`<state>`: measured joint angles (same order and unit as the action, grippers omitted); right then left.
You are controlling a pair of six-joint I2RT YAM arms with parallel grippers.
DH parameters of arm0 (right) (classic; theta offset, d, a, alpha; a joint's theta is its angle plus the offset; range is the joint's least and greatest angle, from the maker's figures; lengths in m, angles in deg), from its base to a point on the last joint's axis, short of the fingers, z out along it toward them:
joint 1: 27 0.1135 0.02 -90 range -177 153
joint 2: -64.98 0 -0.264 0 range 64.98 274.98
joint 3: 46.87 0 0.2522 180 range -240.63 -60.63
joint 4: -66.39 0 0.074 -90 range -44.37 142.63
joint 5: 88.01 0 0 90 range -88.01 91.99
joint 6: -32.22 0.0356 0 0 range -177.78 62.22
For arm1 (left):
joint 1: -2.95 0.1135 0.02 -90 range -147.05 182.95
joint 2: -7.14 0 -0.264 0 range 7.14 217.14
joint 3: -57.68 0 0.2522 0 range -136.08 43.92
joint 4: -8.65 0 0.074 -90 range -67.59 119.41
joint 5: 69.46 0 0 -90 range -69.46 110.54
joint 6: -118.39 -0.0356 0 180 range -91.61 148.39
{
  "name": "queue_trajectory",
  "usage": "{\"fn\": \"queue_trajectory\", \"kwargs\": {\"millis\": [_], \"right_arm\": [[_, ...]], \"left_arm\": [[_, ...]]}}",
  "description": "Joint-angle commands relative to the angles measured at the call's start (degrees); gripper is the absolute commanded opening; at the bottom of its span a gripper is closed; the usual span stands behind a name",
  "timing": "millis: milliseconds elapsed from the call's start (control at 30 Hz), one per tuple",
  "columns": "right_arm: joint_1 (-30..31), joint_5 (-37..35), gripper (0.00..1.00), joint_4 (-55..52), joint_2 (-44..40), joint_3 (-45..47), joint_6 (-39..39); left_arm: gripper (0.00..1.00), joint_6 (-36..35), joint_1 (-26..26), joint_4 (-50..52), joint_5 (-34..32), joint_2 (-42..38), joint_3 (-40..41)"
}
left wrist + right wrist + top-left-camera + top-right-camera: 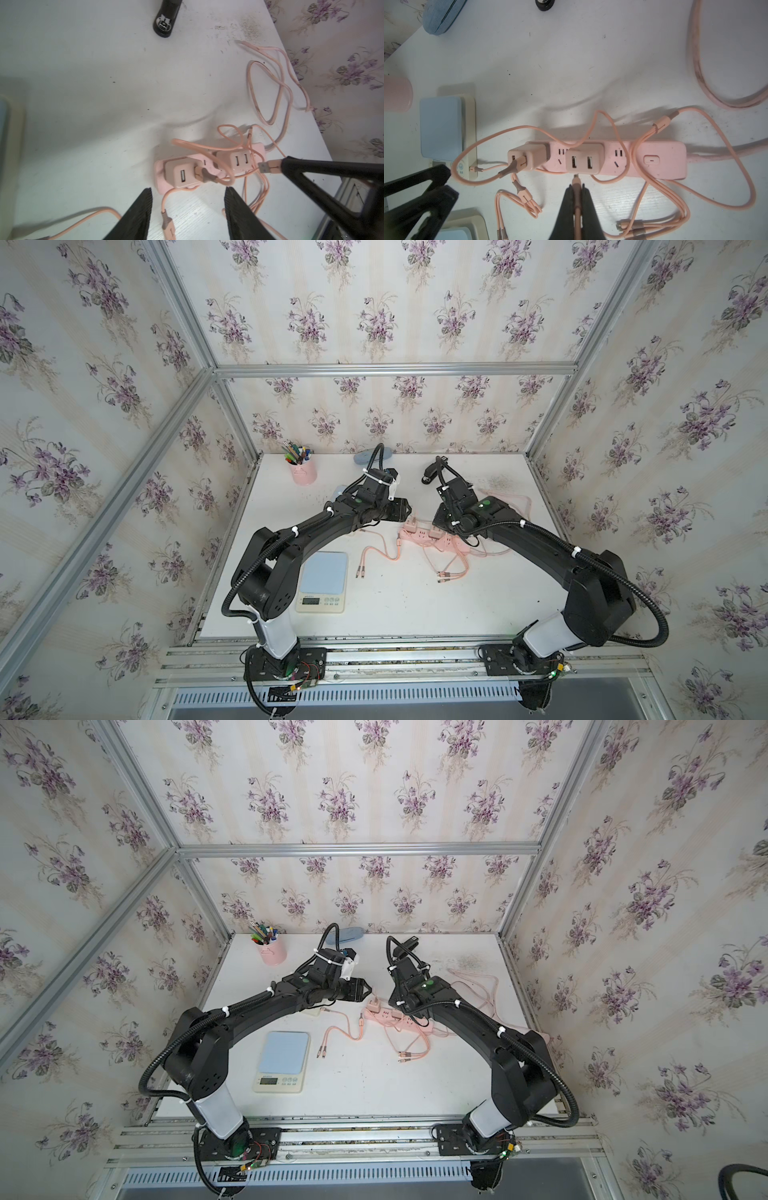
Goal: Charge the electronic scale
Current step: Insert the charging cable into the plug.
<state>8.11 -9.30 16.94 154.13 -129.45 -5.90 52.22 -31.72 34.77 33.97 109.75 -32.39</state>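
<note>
Blue-topped cream electronic scale [322,580] needs power: my right gripper [577,187] pinches a pink USB plug [269,166], aimed at the pink adapter [584,161]; my left gripper [188,190] gapes empty.

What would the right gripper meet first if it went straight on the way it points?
The USB plug clamped in the right gripper would meet the two-port charger on the pink power strip first, near one port. Depth is unclear, so alignment is a guess.

floral wallpaper [374,302], white table [415,605]
</note>
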Motion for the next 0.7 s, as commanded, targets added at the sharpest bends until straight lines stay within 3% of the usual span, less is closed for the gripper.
{"fn": "queue_trajectory", "kwargs": {"millis": [0,500,667], "right_arm": [[0.78,-4.93,0.0,-1.14,0.97,-0.03,3.75],[2.42,-12.23,0.0,-1.28,4.76,-0.32,5.87],[2.63,-11.57,0.0,-0.9,6.43,-0.68,5.98]], "left_arm": [[0.58,4.24,-0.88,-2.61,5.02,1.37,-0.64],[0.58,4.69,1.05,-3.32,4.46,0.53,2.79],[0.58,4.58,1.8,-3.29,4.63,1.49,3.02]]}}
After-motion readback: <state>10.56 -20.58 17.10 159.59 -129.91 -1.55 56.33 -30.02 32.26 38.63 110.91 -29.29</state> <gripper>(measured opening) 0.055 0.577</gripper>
